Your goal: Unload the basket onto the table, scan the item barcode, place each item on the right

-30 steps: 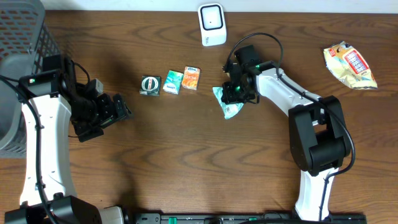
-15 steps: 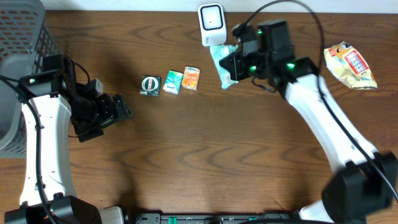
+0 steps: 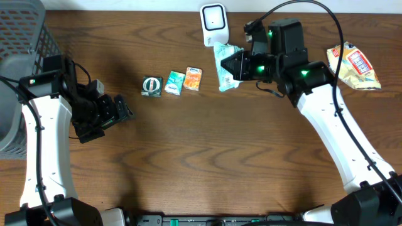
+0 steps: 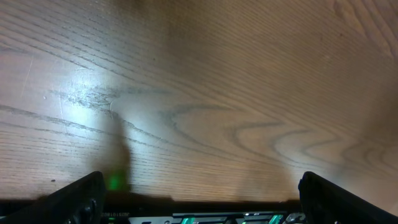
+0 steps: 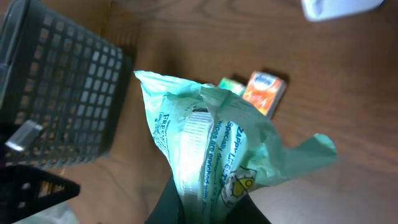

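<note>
Table: brown wood grain, and there's a bright patch of glare on it in the left wrist view.
Basket: dark mesh, over at the left corner, cut off by the frame edge.
Small packs: three in a row, a dark green pack with a round logo, then a green pack, then an orange pack, lying just beside one another.
Snack bag: crumpled, yellowish with a red label, alone at the far right.

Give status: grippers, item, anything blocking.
Right gripper shut on green packet, held near white scanner. Left gripper open, empty. Nothing between packet and scanner.
</note>
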Motion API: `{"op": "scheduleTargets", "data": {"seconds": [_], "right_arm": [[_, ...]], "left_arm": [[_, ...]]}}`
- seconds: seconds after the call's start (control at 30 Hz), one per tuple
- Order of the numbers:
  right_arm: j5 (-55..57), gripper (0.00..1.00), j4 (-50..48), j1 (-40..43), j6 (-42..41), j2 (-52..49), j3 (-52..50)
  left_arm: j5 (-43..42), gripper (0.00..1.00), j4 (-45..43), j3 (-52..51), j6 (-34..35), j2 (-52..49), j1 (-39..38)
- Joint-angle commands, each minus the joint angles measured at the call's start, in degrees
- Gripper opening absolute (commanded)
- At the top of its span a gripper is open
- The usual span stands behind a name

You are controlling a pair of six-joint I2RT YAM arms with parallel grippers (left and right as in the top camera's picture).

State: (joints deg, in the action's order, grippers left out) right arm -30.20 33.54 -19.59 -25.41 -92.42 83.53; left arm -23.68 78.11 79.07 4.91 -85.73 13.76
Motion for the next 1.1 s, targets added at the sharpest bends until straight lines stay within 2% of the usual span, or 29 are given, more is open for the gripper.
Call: {"op": "scheduleTargets", "data": {"seconds": [0.0,0.07,0.4,0.53,0.63,0.77,0.87,1.07], "right_arm": [[-3.9,0.02,1.7,-0.8,-5.7,0.2,0.3],[-3.8,0.02,3.2,-0.8,-8.4,0.2,0.3],[-3.3,0.01,3.6,-0.9,-8.4,0.2,0.3],[0.2,0.02,3.6,-1.2,-8.3,0.2,0.3],[13.3,0.02,3.6,-2.6,-4.7,0.0,-0.5],[32.5,0.01,2.2,-5.6,-4.3,-1.6,-2.8],[45.2,0.01,-0.1,-7.7,-3.4,-5.8,-3.4],[66.2,0.01,-2.3,-10.1,4.1,-16.9,-3.4]], "left_arm": [[0.1,0.98,0.2,0.1,0.3,0.0,-0.1],[0.1,0.98,0.2,0.1,0.3,0.0,-0.1],[0.1,0.98,0.2,0.1,0.3,0.0,-0.1],[0.1,0.98,0.2,0.1,0.3,0.0,-0.1],[0.1,0.98,0.2,0.1,0.3,0.0,-0.1],[0.1,0.98,0.2,0.1,0.3,0.0,-0.1],[0.1,0.98,0.2,0.1,0.3,0.0,-0.1],[0.1,0.98,0.2,0.1,0.3,0.0,-0.1]]}}
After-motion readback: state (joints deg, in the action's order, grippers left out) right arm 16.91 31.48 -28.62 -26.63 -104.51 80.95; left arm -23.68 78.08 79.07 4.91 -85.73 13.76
